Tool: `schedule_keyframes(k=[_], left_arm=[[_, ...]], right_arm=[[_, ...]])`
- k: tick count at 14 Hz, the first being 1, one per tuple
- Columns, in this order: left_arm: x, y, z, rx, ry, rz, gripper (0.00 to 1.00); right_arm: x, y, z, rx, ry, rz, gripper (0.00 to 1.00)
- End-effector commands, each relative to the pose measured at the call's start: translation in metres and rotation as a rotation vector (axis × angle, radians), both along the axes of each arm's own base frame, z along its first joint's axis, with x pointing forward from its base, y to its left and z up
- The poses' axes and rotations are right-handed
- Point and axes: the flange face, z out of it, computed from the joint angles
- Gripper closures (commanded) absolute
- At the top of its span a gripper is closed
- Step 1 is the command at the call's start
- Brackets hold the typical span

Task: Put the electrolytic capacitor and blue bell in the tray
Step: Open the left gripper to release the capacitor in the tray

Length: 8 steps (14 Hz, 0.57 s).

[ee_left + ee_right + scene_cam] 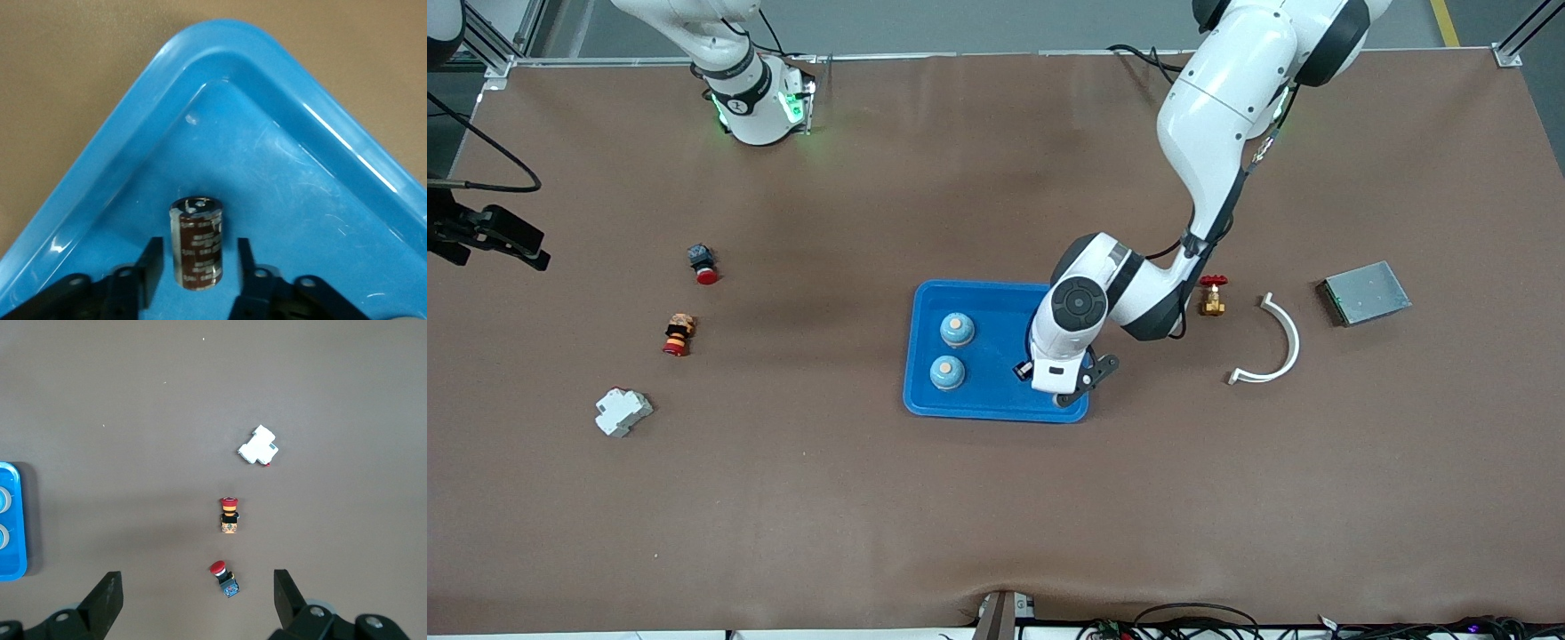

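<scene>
Both Franka arms wear glossy white shells with black bands at the joints. The left arm [1209,133] carries a round black cap on its wrist joint and a thin black cable along its forearm. The right arm's base [751,98] bears a black ring and glowing green lights. Each gripper has matte black jaws with small screw holes.

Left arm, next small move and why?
Probably lift the left gripper straight up. The capacitor lies on its side on the tray floor near a corner, and the open fingers show gaps on both sides, so it looks released. Both bells are already in.
</scene>
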Motion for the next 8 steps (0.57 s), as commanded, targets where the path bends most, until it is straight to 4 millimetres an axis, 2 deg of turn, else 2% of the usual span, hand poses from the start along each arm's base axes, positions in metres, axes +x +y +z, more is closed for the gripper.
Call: schedule_keyframes(k=[1,5,8], left_arm=[[0.003,-0.004,0.01,0.031,-0.05,-0.024,0.0],[0.013,0.009,0.041,0.051,-0.05,-0.02,0.0],[0.023,0.033,0.07,0.116,-0.046,-0.07,0.0]], right_arm=[[-0.011,0.005,0.002,0.029,-0.001,-0.017,0.0],[-0.015,0.008,0.001,0.061,0.003,-0.017,0.0],[-0.017,0.011,-0.006,0.061,0.018,-0.013,0.0]])
